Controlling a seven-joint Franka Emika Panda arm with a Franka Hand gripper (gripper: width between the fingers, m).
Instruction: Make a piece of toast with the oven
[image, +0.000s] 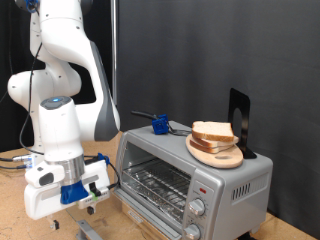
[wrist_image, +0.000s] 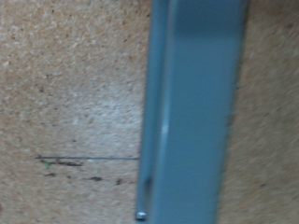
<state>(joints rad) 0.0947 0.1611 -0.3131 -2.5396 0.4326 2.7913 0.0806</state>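
The silver-grey oven (image: 228, 183) stands at the exterior view's right, with its wire rack (image: 160, 185) showing in the front opening and its knobs (image: 198, 208) on the right front. The slices of bread lie stacked on a round wooden plate (image: 218, 155) on top of the oven. My gripper (image: 86, 206) hangs low at the exterior view's bottom left, in front of the oven and far from the bread. A grey-blue flat bar (wrist_image: 192, 112) fills the wrist view, above the speckled wooden counter (wrist_image: 65, 103). No fingers show there.
A small blue thing (image: 158, 125) with a dark handle and an upright black piece (image: 240, 122) also sit on the oven top. A grey part (image: 88, 231) lies just under the gripper. A black curtain hangs behind.
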